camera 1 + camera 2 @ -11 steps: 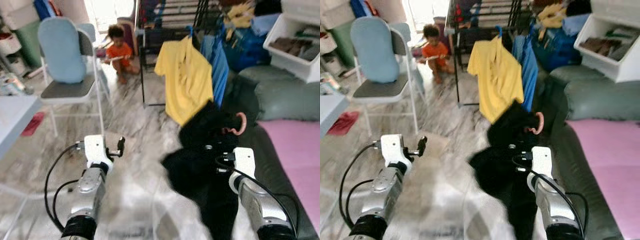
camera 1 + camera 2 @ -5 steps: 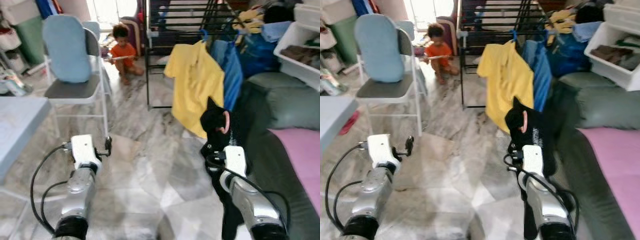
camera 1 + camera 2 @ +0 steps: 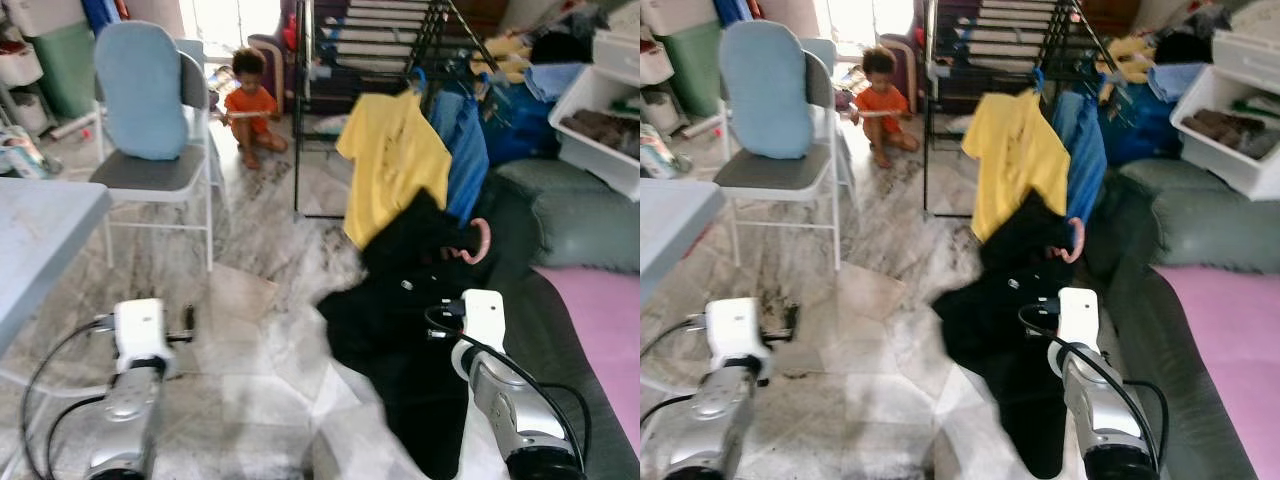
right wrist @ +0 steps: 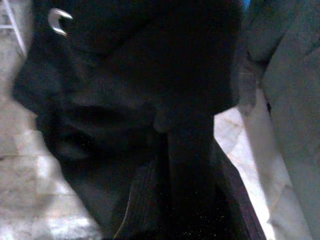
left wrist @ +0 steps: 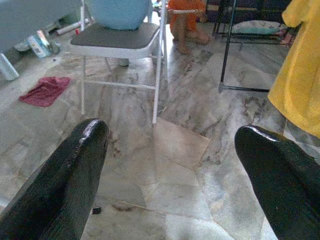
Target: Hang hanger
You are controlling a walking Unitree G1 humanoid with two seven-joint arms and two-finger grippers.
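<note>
Right tool grips a pink hanger (apparently) draped in a black garment.

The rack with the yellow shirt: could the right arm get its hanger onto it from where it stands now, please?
Probably not yet. The right gripper holds the black garment on its pink hanger low, in front of the yellow shirt; the rack bar sits higher and farther back, with open floor between.

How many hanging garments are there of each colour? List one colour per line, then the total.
Yellow shirt on the rack: 1
Blue shirt on the rack: 1
Black garment on the pink hanger: 1
Total: 3
</note>
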